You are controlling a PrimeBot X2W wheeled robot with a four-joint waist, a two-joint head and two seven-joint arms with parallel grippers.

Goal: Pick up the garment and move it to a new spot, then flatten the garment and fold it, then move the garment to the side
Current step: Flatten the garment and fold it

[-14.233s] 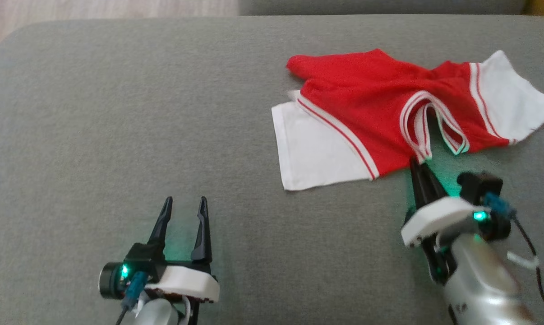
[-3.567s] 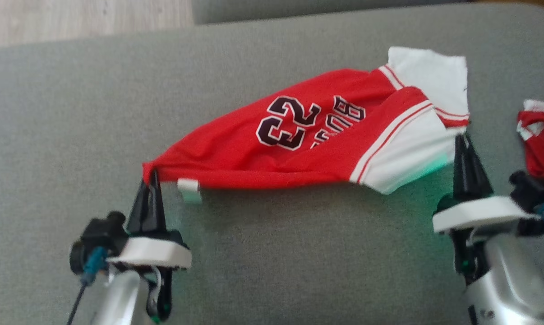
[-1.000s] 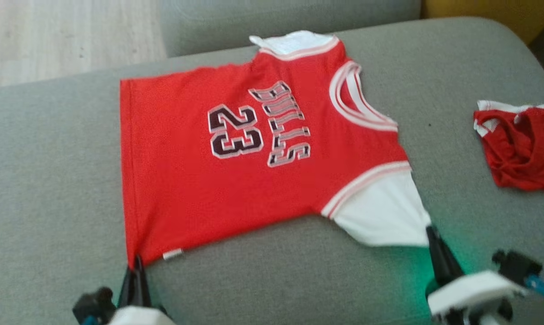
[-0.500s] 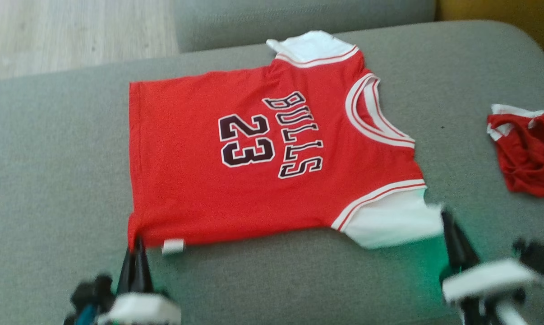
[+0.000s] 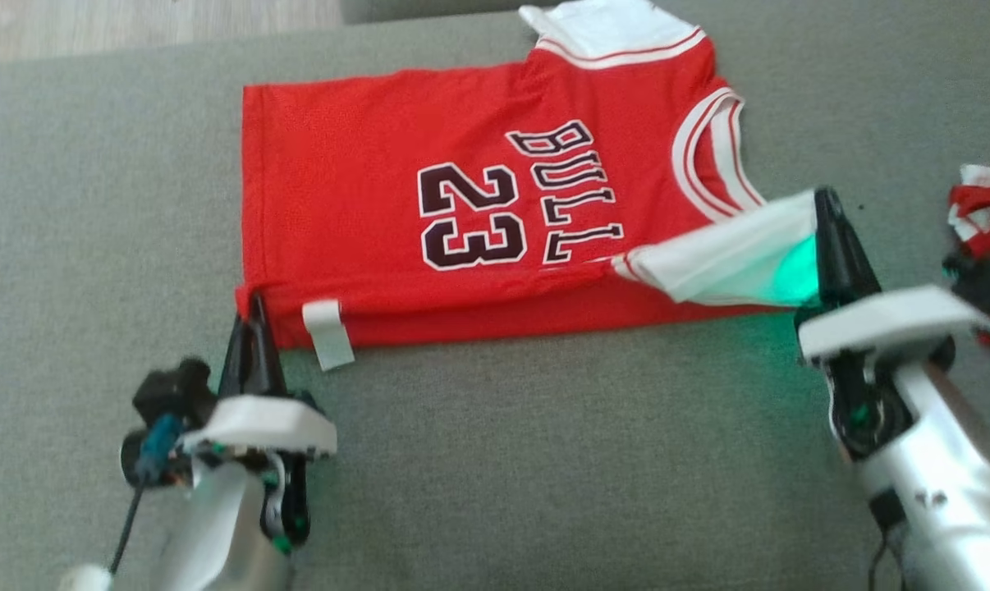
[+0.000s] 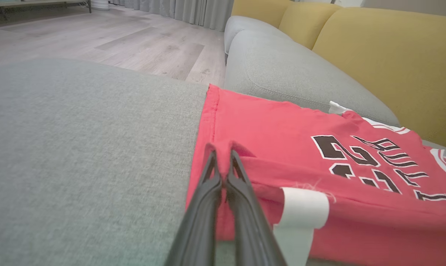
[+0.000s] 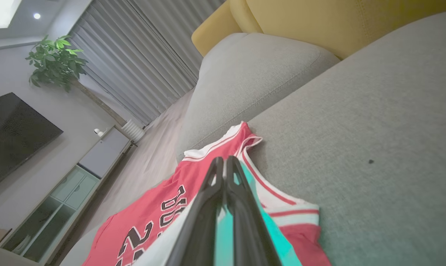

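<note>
A red jersey with white sleeves and black "23" lettering lies spread on the grey sofa seat. This garment's near edge is lifted and rolled toward the far side. My left gripper is shut on the near hem corner, beside a white label. My right gripper is shut on the near white sleeve, held up over the red body. The far white sleeve lies flat at the top. In the right wrist view the shut fingers pinch the sleeve above the jersey.
A second crumpled red and white garment lies at the right edge behind my right wrist. Wooden floor shows beyond the seat's far left edge. Yellow back cushions and another grey seat stand beyond the jersey.
Both grippers have lifted the near hem and sleeve and carried them toward the far side, folding the near edge over. The head view has shifted too.
</note>
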